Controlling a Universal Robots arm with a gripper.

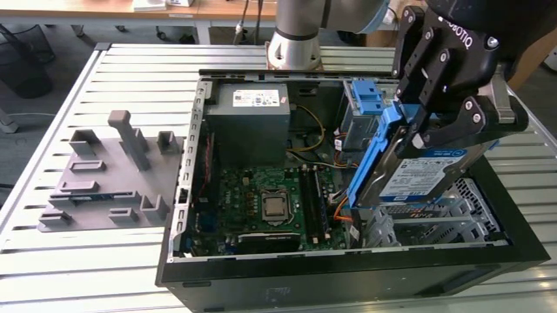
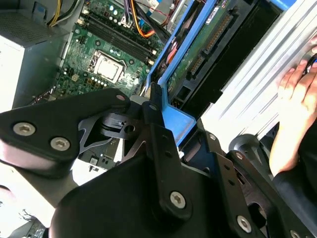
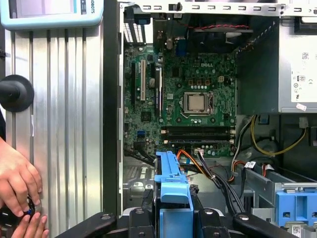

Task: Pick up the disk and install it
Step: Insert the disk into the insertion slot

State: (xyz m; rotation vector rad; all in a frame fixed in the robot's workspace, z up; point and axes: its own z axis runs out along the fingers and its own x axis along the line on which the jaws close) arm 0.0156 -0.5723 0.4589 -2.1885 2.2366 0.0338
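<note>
Disk (image 1: 431, 171) clamped on edge by gripper (image 1: 414, 130) over open computer case (image 1: 348, 277); stiff, probably heavy and shock-fragile; looked best held by blue rails (image 1: 372, 156), apparently as gripped.

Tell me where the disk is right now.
The disk is on the exterior view's right, held tilted on edge in the hand over the open computer case, next to the drive cage with blue latches.

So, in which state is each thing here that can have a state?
computer case, lying flat, side open.
disk, clamped on edge, tilted, over the computer case.
end effector, shut on the disk.
processor, seated, uncovered.
hand, resting on the table.
</note>
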